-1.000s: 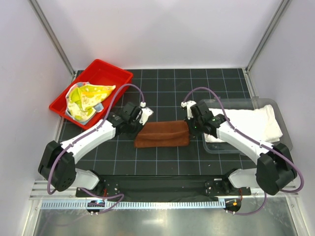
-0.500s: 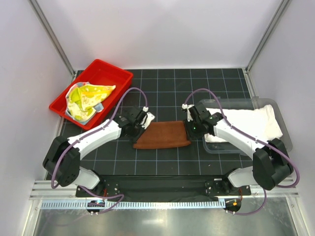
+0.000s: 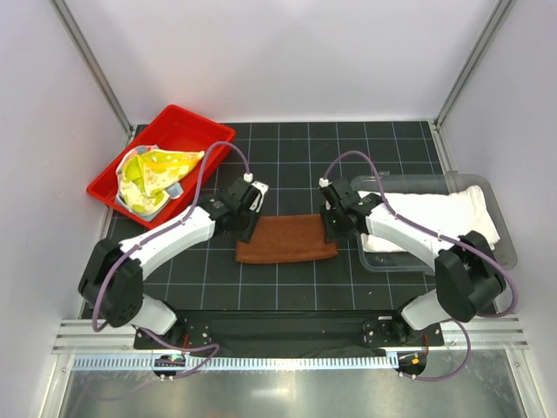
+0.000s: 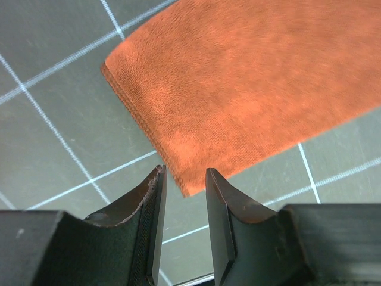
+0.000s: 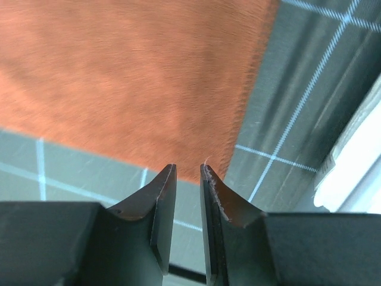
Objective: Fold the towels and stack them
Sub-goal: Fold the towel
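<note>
At the far left, the yellow-green towel (image 3: 152, 174) is lying crumpled in the red tray (image 3: 187, 122), waiting its turn. Next to it, the left gripper (image 4: 183, 179) is hovering over the left end of the brown towel (image 3: 287, 239); its jaws, pinched together a second ago, are now standing apart with nothing between them, the towel's corner showing on the mat below the gap. The brown towel is lying flat in the middle of the black gridded mat (image 3: 287, 157) as a long folded strip, where a moment ago its edge was held between the two arms. The right gripper (image 5: 188, 173) is hanging over the towel's right end, its jaws also parted, more narrowly, and gripping nothing. That double release suggests this fold is being finished. At the far right, the white towel (image 3: 435, 218) is resting in the clear bin (image 3: 409, 181), probably where the brown one is heading.
</note>
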Action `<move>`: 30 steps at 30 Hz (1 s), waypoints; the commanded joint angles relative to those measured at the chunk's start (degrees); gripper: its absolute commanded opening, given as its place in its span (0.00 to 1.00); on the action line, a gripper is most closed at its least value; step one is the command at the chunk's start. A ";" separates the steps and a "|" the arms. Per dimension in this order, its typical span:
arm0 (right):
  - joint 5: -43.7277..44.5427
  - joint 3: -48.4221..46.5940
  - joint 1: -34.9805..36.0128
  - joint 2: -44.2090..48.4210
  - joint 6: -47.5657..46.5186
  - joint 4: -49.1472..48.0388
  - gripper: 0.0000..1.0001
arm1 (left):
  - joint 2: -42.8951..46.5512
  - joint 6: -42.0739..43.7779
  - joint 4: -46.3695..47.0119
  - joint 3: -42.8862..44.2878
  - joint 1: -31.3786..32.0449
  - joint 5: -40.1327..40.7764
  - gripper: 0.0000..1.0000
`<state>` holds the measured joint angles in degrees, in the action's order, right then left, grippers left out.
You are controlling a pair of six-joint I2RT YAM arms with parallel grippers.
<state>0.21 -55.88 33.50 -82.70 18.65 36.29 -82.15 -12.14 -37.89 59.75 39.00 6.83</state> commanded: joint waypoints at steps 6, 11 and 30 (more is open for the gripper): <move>9.88 4.20 1.74 -4.84 7.10 -4.30 0.29 | -9.07 -9.38 4.49 1.16 -2.70 -1.21 0.36; 11.04 5.60 2.89 -3.53 8.50 -5.18 0.34 | -10.41 -14.13 4.48 0.37 -6.65 -1.02 0.37; 8.93 -3.89 3.15 11.85 7.45 -1.93 0.48 | -6.88 -18.79 15.38 -10.70 -13.69 -11.31 0.53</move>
<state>7.92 -56.84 36.34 -73.23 26.94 34.98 -88.07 -29.17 -28.47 49.28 25.43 -0.78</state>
